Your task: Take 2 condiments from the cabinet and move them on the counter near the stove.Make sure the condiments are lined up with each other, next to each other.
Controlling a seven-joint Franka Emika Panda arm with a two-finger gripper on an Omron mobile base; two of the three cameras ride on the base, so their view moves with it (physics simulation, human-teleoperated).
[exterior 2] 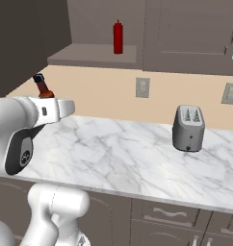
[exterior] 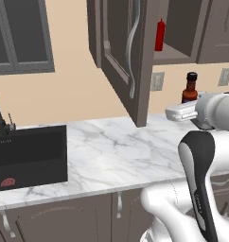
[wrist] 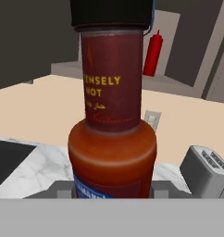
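Above the marble tabletop (exterior: pixel 102 151), the tool (wrist: pixel 115 192) has the sauce bottle (wrist: pixel 113 120) clamped low on its body, and up close the dark cap, the dark red neck label and the orange-red belly loom large. From the left base view that same bottle stands upright just past the white arm, dark cap on top, clear of the tabletop as far as I can judge, since the arm hides its base. From the right base view it leans a little, poking up behind the wrist.

Back on the open cabinet (exterior 2: pixel 94 53) shelf, the red squeeze bottle (exterior 2: pixel 118 37) stands upright near the shelf's front edge, well apart from the held bottle. The cabinet door (exterior: pixel 123 56) hangs swung wide toward the near side, its long curved silver handle (exterior: pixel 131 47) catching the light.

Over on the far right of the tabletop sits a grey toaster (exterior 2: pixel 188 128), near the wall, with two wall outlets (exterior 2: pixel 142 88) above. Far left, the black sink (exterior: pixel 29 156) sits sunk in the marble, a dark faucet (exterior: pixel 0 118) behind it and a small red thing (exterior: pixel 8 182), too small to name, in the basin.
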